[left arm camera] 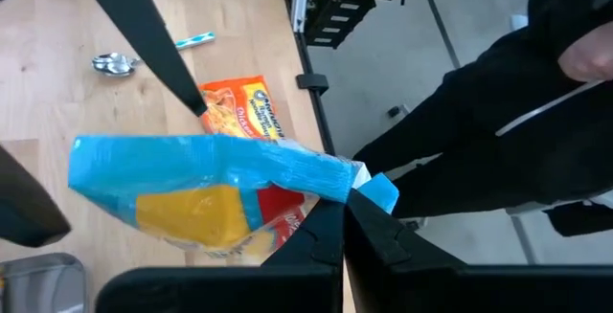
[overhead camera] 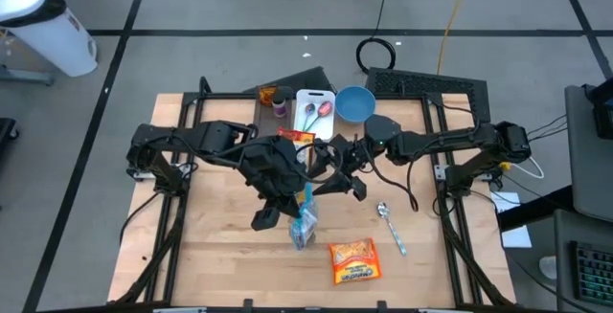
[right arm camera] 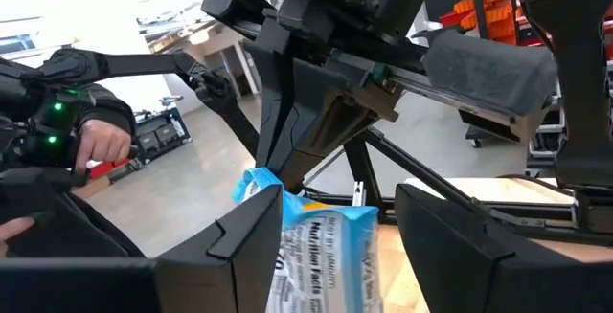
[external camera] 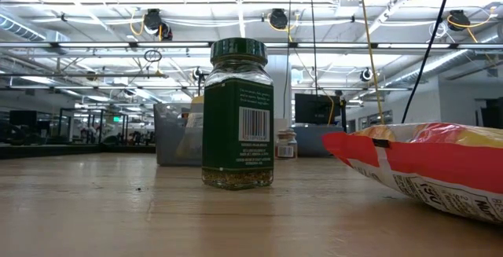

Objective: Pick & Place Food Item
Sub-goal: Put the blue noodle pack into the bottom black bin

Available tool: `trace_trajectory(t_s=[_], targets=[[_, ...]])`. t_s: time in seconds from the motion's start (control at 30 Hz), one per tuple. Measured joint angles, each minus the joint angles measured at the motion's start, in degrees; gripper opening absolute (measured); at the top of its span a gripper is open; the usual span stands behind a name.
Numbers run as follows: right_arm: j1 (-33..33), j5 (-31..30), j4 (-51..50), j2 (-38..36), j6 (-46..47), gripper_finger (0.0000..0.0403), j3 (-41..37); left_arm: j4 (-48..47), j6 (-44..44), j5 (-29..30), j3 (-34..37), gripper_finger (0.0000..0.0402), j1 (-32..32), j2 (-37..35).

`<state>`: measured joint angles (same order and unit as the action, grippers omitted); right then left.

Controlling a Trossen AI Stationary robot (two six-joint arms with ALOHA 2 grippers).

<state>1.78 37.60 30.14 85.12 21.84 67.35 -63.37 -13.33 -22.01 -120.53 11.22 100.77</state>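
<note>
Overhead, table-level and both wrist cameras; wrists share the blue packet (left arm camera: 220,174).

Red bag (external camera: 440,180) cut off by low view's edge.

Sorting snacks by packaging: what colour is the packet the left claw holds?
Mostly blue packet with yellow and red, clearest in the left wrist view.

Lab: ceiling trusses (external camera: 118,46), monitors (external camera: 314,108).
</note>
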Motion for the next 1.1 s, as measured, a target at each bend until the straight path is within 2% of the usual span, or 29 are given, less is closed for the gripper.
trace_trajectory(t_s=[0.9,1.1], targets=[[0.8,-0.1,-0.7,0.0,1.5,0.0196,0.0,-1.8,2.2,5.9,0.0,0.0000,0.6,0.0],[0.8,0.1,-3.4,0.0,-2.0,0.0196,0.0,-2.1,2.0,6.0,0.0,0.0000,0.6,0.0]])
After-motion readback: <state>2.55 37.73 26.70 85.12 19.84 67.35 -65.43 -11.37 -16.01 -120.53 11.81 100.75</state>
